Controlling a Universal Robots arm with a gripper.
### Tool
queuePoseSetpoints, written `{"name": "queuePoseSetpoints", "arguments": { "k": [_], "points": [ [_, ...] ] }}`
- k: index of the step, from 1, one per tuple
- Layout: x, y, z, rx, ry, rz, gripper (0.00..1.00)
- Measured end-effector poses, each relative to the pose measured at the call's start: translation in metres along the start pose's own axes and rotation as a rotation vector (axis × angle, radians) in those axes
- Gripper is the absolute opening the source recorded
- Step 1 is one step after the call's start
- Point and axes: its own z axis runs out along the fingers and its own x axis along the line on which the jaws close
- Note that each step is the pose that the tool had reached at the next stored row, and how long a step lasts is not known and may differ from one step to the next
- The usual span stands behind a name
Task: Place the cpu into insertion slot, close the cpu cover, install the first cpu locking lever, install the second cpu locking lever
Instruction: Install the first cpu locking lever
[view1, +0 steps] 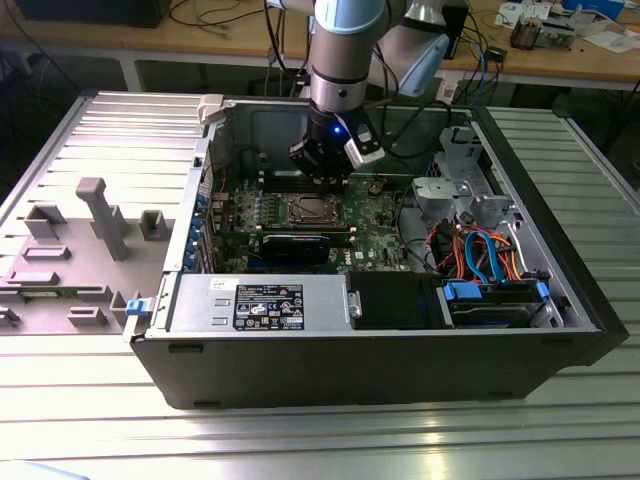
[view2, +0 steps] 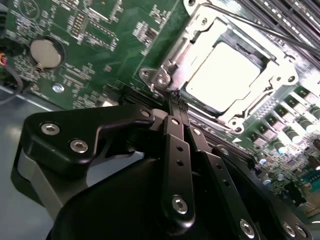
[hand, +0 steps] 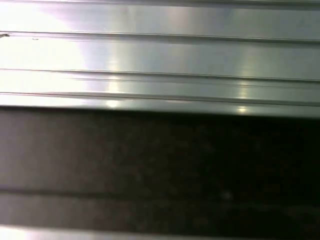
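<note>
With its fingers pressed together, the end effector touches the cpu cover over the cpu.

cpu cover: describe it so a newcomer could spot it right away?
Start at the open computer case and find the green motherboard under the arm's gripper. Just past the fingertips sits the cpu cover, a silver frame lying closed around the bright square cpu. Unlike the neighbouring round coin battery, it is square and windowed.
</note>
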Motion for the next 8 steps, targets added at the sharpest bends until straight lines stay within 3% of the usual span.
{"name": "queuePoseSetpoints", "arguments": {
  "k": [4,7,8],
  "points": [
    [-0.0021,-0.0002,0.0012,-0.0017,0.0032,0.000,0.11],
    [-0.0020,-0.0003,0.0026,-0.0142,0.0029,0.000,0.11],
    [-0.0019,-0.0002,0.0028,-0.0218,0.0024,0.000,0.11]
  ]
}}
